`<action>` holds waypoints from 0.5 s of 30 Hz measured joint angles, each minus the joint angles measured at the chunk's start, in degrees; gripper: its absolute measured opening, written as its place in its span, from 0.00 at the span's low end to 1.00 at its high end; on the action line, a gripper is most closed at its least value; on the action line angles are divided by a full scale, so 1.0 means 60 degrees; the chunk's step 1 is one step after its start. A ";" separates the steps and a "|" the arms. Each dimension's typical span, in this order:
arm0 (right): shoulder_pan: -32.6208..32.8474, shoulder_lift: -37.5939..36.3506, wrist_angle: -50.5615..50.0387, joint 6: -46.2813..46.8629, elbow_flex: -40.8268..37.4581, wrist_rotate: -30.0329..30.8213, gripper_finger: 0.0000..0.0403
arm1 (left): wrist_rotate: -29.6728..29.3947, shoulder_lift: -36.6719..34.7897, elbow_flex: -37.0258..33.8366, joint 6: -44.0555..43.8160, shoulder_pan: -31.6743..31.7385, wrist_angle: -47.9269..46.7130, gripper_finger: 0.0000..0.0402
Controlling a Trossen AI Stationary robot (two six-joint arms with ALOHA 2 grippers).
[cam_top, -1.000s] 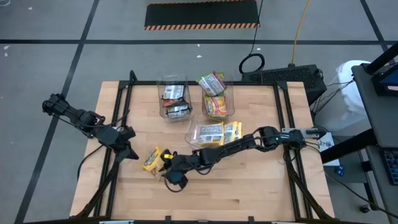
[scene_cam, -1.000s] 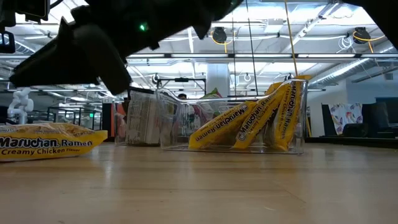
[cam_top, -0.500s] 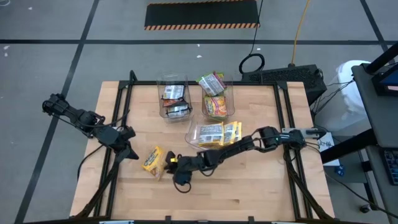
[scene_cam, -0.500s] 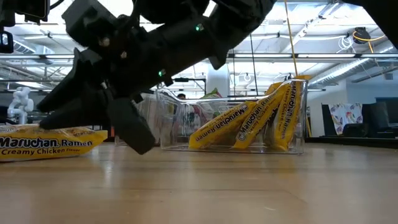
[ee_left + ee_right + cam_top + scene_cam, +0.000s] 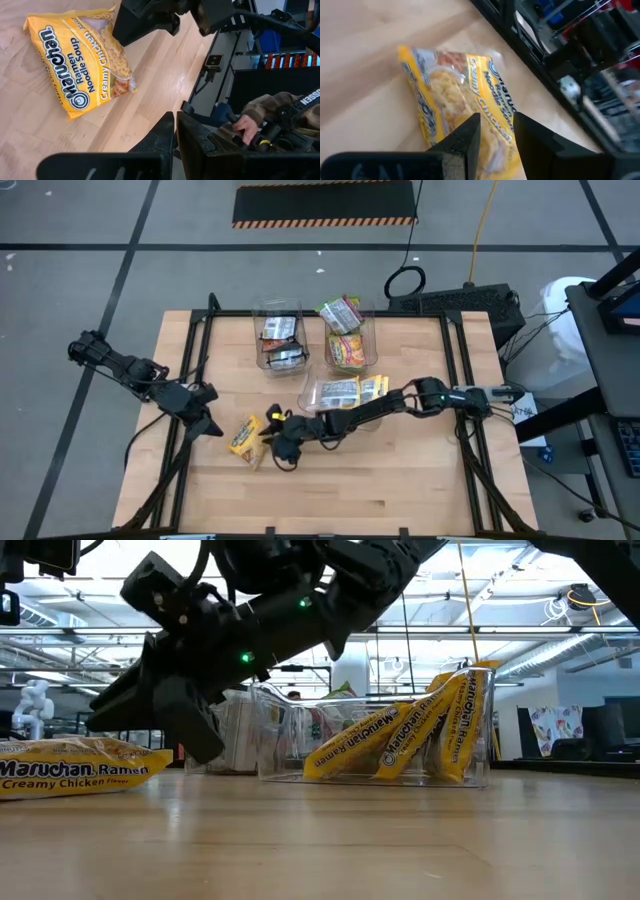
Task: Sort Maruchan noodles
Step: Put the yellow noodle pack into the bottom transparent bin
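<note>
One yellow Maruchan noodles packet [image 5: 243, 437] lies flat on the wooden table at its near left; it also shows in the right wrist view [image 5: 450, 80] and the low view [image 5: 70, 768]. My right gripper [image 5: 270, 434] reaches in from the table's right and stands open just above the table, its fingertips [image 5: 470, 125] at the packet's right edge. I cannot tell whether they touch it. My left gripper [image 5: 210, 423] waits shut to the left of the packet, holding nothing. More yellow packets stand on edge in a clear bin [image 5: 312, 392].
Two more clear bins stand at the far middle: one [image 5: 278, 340] with dark packets, one [image 5: 352, 348] with green and orange packets. The near half of the table is bare wood but for the flat yellow packet. A person's hand [image 5: 245, 122] shows beyond the table's edge in the left wrist view.
My right gripper has sunk toward the table and drawn in toward the yellow packet's right edge, tipping a little. Its fingers keep the same gap. The packet lies where it was.
</note>
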 joint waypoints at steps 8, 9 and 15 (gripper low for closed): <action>-0.0295 0.0000 0.0019 0.1435 0.0000 -0.1065 0.27 | 0.0012 0.0000 0.0000 -0.0007 0.0000 0.0000 0.06; -0.0323 0.0000 0.0016 0.1503 0.0000 -0.1077 0.27 | 0.0012 0.0000 0.0000 -0.0011 0.0000 0.0001 0.06; -0.0592 0.0000 -0.0338 0.2686 0.0000 -0.1773 0.27 | 0.0012 0.0000 0.0000 -0.0029 0.0000 0.0001 0.06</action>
